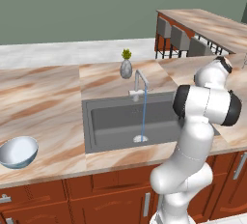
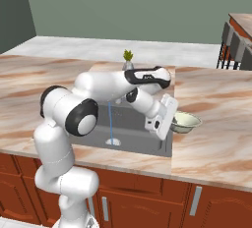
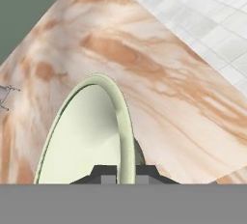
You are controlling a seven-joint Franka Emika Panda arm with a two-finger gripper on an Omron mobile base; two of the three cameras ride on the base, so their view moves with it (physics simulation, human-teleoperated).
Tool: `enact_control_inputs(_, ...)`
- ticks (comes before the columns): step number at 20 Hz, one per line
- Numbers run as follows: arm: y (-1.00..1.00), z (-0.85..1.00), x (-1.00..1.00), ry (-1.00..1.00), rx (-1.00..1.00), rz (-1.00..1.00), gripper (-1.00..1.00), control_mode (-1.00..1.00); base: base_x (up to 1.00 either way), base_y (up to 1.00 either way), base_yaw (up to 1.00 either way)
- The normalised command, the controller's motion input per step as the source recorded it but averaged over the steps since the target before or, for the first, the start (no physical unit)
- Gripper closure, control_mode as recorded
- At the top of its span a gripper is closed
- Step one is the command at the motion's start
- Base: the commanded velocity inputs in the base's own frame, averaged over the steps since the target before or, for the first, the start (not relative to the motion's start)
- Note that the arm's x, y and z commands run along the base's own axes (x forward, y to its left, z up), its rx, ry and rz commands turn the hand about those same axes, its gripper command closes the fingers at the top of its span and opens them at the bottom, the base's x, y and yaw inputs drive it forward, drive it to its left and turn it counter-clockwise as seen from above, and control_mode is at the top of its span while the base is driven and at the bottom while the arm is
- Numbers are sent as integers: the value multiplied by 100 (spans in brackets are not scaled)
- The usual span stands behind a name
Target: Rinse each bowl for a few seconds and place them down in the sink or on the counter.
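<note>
The small cream-green bowl [image 2: 187,122] sits just right of the sink [image 2: 134,129] over the counter [image 2: 216,143]. My gripper [image 2: 173,119] is shut on its near rim. In the hand view the two fingertips pinch the rim of this bowl [image 3: 82,136], one inside and one outside, with the gripper [image 3: 126,172] at the bottom. I cannot tell if the bowl rests on the stone. The larger blue-white bowl [image 1: 18,150] stands on the counter [image 1: 43,102] far left of the sink [image 1: 103,121]. A thin stream of water [image 1: 143,117] runs from the faucet [image 1: 140,80] into the basin.
A small grey vase with a plant [image 1: 126,66] stands behind the faucet. Bar stools [image 1: 179,37] line a second counter at the back right. My own arm [image 2: 106,87] spans the sink from left to right.
</note>
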Motion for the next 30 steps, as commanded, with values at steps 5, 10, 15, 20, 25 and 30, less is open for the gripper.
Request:
enact_control_inputs(5,0,0,-5,7,5,-7,100,-100,0,0,0)
enact_control_inputs(10,-2,0,-3,6,5,-7,100,-100,0,0,0)
enact_control_inputs(15,-3,0,-4,7,6,-7,100,-100,0,0,0)
enact_control_inputs(20,-5,0,-1,8,7,-7,100,-100,0,0,0)
enact_control_inputs(25,-16,-1,-2,8,9,-5,100,-100,0,0,0)
enact_control_inputs(30,-11,-4,0,7,10,-2,100,-100,0,0,0)
